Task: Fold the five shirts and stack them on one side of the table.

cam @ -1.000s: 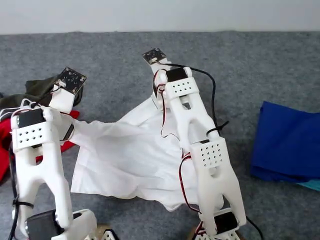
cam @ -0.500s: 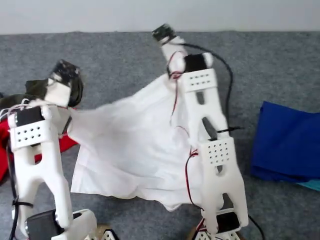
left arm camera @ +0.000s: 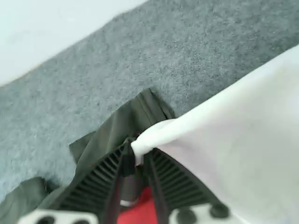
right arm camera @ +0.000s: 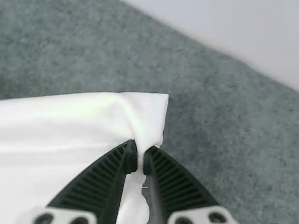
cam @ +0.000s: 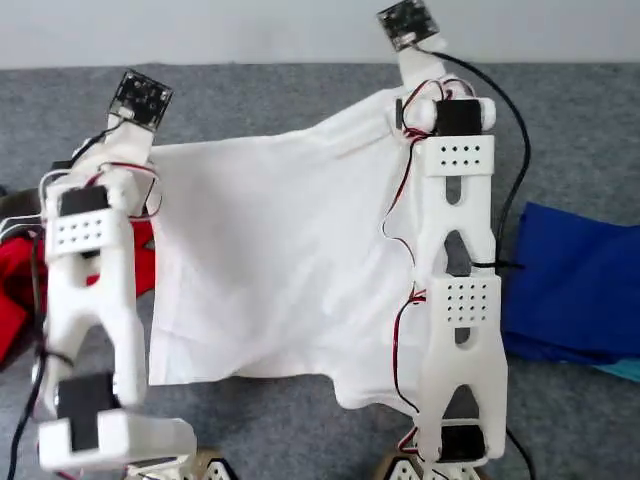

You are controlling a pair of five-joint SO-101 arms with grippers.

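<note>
Thin white shirt (cam: 270, 260) spreads roughly rectangular over coarse grey carpet (cam: 250, 100).

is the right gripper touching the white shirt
Touching. The right wrist view shows the right gripper clamped shut on a folded corner of the white shirt, with cloth pinched between it.

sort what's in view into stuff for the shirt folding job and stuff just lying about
For the job:
- white shirt, held at two corners by the left gripper and right gripper
- blue shirt, folded
- red shirt
- olive shirt
- teal cloth, possibly the fifth shirt

Just there:
- grey table cover
- wall
</note>
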